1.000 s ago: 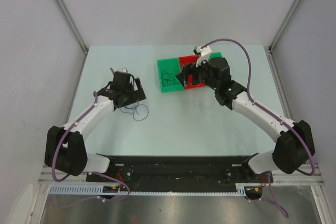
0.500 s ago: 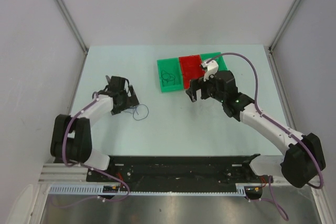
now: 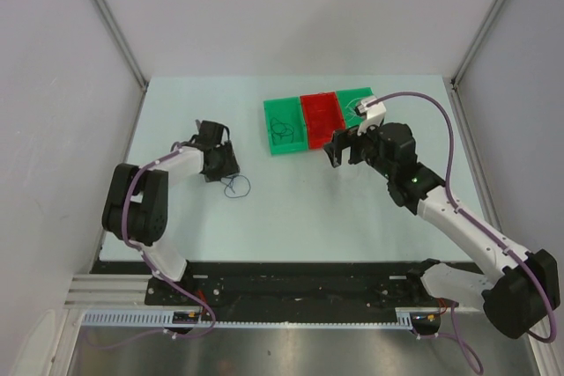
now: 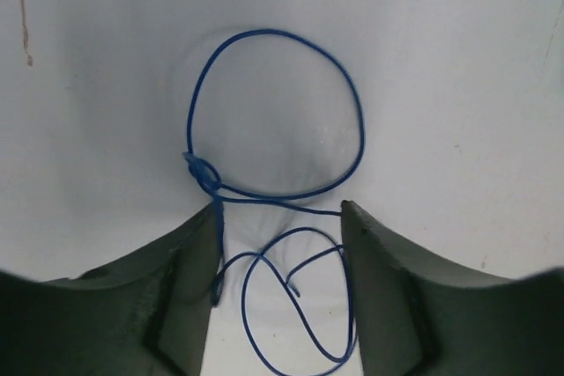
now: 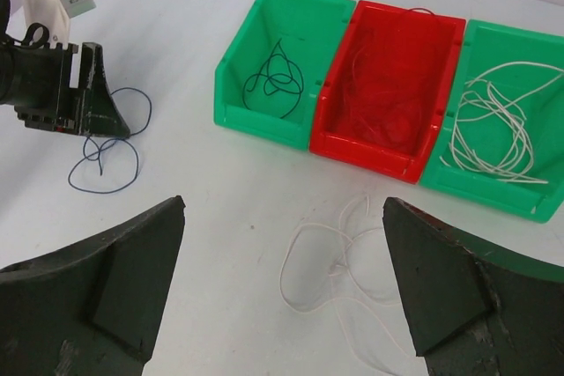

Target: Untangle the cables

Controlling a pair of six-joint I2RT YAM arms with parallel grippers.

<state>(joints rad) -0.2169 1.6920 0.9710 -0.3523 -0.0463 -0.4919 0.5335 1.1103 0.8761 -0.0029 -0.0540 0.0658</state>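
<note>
Left pincer (image 4: 280,213), jaws apart, straddles the hair-light, limp blue wire (image 4: 352,129); its knot (image 4: 203,169), at the loop's eight o'clock, looks the surest hold. Right pincer (image 5: 284,204) gapes too.

The table's (image 3: 308,217) near half lies bare between the arms, with wide room to pass. At the far middle, three bins (image 5: 357,145) stand touching in a row. A blue wire (image 4: 361,129) loops just ahead of the left gripper (image 4: 280,217), whose jaws are spread. A white wire (image 5: 335,269) sprawls before the bins, under the right gripper (image 5: 284,209), jaws wide apart. Walls (image 3: 53,85) close both sides.
</note>
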